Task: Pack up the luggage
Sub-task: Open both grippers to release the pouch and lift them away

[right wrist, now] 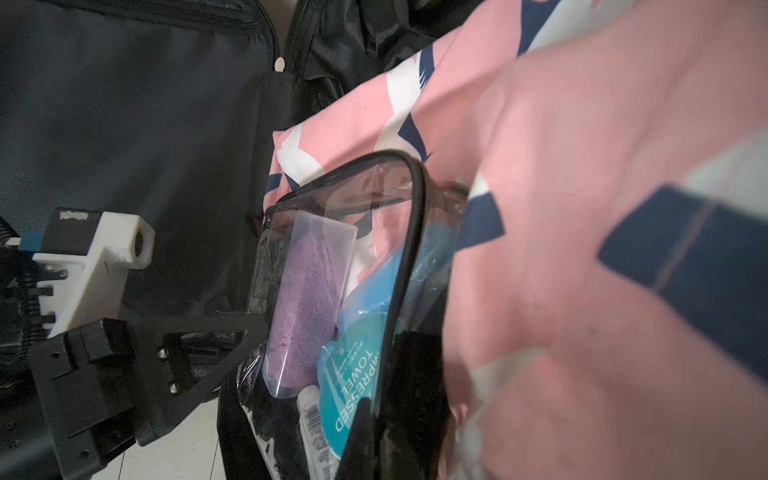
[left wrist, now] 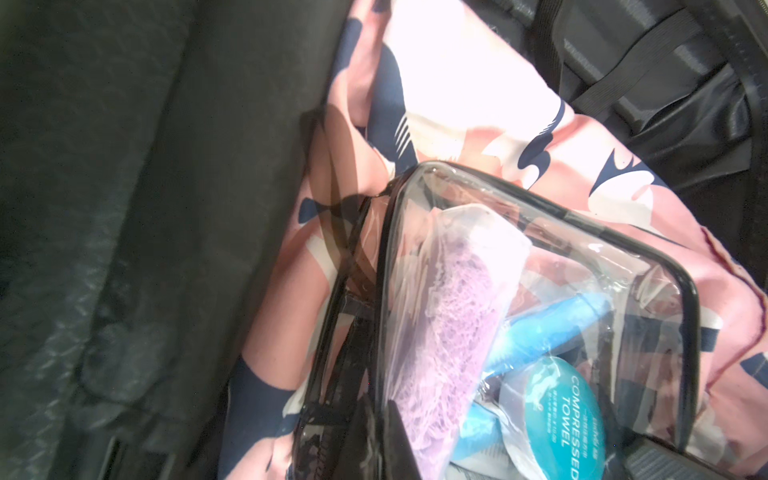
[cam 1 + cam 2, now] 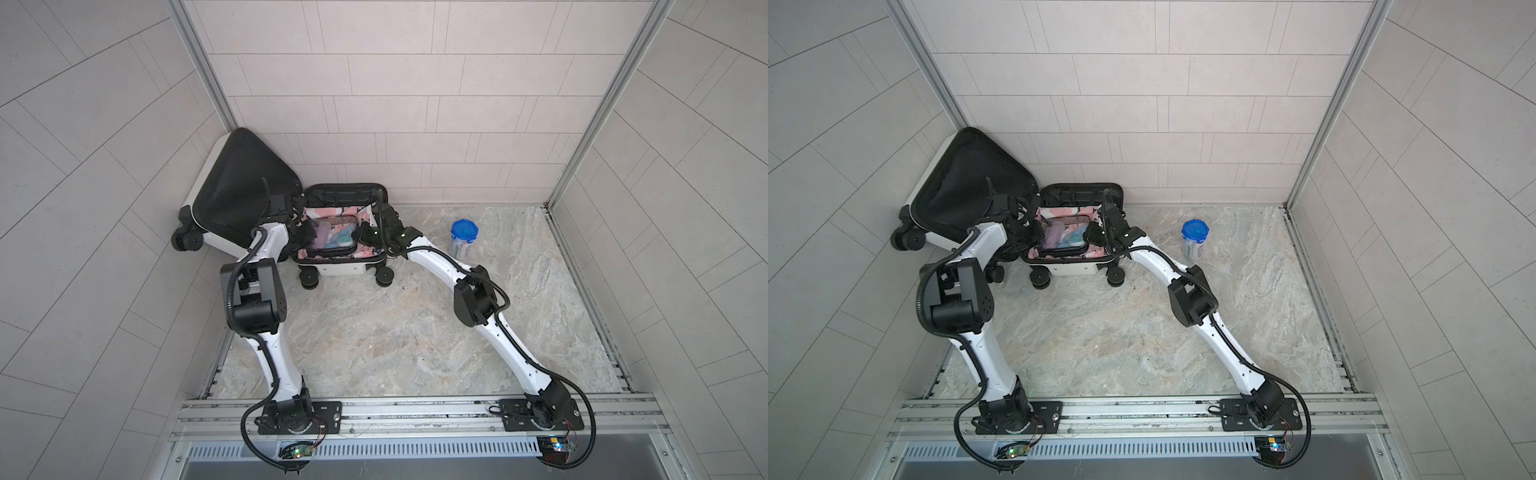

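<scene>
In the open luggage (image 3: 343,270) at the bench's far-left corner, left jaws and right jaws pinch opposite ends of a clear pouch (image 3: 329,237) over pink cloth (image 2: 457,91).

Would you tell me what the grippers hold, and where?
The clear pouch, over the luggage: left gripper on one end, right gripper on the opposite end.

Left arm (image 3: 277,365) and right arm (image 3: 517,351): both white shells, chunky black joints, black ribbed cables (image 3: 230,291) alongside, black base plates (image 3: 328,409).
</scene>
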You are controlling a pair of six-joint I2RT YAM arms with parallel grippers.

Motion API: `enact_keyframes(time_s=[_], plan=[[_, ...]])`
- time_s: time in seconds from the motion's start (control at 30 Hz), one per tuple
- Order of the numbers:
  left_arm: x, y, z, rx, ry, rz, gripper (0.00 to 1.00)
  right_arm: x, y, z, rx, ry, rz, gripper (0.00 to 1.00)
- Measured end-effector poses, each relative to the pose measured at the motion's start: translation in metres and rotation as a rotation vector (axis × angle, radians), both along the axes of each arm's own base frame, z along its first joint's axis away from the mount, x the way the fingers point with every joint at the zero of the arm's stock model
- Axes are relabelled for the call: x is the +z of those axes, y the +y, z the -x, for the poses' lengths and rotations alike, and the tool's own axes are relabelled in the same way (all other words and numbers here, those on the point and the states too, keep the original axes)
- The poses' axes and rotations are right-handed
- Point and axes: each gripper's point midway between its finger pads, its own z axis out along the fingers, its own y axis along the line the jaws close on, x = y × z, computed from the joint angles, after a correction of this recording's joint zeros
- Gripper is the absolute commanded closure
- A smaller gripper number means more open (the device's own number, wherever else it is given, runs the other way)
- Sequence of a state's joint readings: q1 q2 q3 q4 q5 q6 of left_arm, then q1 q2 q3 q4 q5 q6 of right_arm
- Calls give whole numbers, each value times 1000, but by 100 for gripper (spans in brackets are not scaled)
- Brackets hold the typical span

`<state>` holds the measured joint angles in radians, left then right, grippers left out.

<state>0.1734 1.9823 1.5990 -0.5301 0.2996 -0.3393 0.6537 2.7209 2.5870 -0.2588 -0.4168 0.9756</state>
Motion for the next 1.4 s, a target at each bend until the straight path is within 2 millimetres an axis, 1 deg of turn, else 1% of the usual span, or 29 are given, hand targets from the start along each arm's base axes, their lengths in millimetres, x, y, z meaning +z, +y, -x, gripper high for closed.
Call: enact_keyframes(time_s=[0.03, 0.1, 0.17, 0.23, 0.3, 0.37, 0.43, 0.6, 0.7, 0.77, 0.83, 0.9, 0.97, 1.03, 1.1, 1.13, 1.23, 1.27, 1.33, 1.4], plan=[[0, 0, 0, -1, 1, 0, 81, 0, 0, 0, 1, 0, -1, 91], [0, 0, 1, -2, 5, -4, 60, -1, 0, 1, 5, 4, 1, 75], [0, 0, 2, -3, 8, -5, 42, -2, 0, 3, 16, 8, 8, 55], [3, -1, 4, -4, 8, 1, 34, -1, -1, 6, 27, 10, 20, 41], [11, -3, 6, -6, -2, 6, 30, 5, -3, 10, 40, 2, 42, 33], [26, -6, 8, -10, -27, 9, 28, 13, -7, 14, 47, -4, 67, 28], [50, -8, 11, -13, -73, 5, 28, 27, -12, 19, 52, -17, 90, 25], [127, -18, 26, -25, -233, -15, 28, 82, -30, 30, 50, -88, 136, 24], [168, -27, 41, -33, -319, -29, 28, 113, -46, 39, 47, -130, 174, 24], [189, -36, 54, -40, -367, -41, 28, 128, -57, 45, 45, -155, 207, 23], [201, -48, 70, -54, -397, -50, 28, 141, -69, 54, 45, -174, 251, 23], [207, -63, 90, -74, -418, -52, 28, 148, -85, 65, 42, -185, 315, 23], [205, -75, 108, -85, -420, -46, 28, 149, -102, 76, 36, -185, 378, 23], [195, -87, 127, -99, -406, -30, 28, 147, -118, 87, 31, -179, 436, 25], [175, -91, 145, -88, -372, -16, 28, 141, -133, 97, 24, -167, 490, 26], [163, -90, 153, -74, -348, -13, 26, 136, -139, 101, 20, -158, 511, 27], [123, -76, 171, -5, -252, -30, 25, 112, -151, 110, 20, -117, 567, 26], [111, -67, 176, 29, -217, -34, 25, 101, -153, 112, 24, -99, 582, 26], [99, -43, 180, 113, -177, -46, 25, 80, -155, 115, 34, -65, 606, 26], [96, -11, 185, 217, -165, -62, 24, 62, -155, 117, 45, -30, 626, 25]])
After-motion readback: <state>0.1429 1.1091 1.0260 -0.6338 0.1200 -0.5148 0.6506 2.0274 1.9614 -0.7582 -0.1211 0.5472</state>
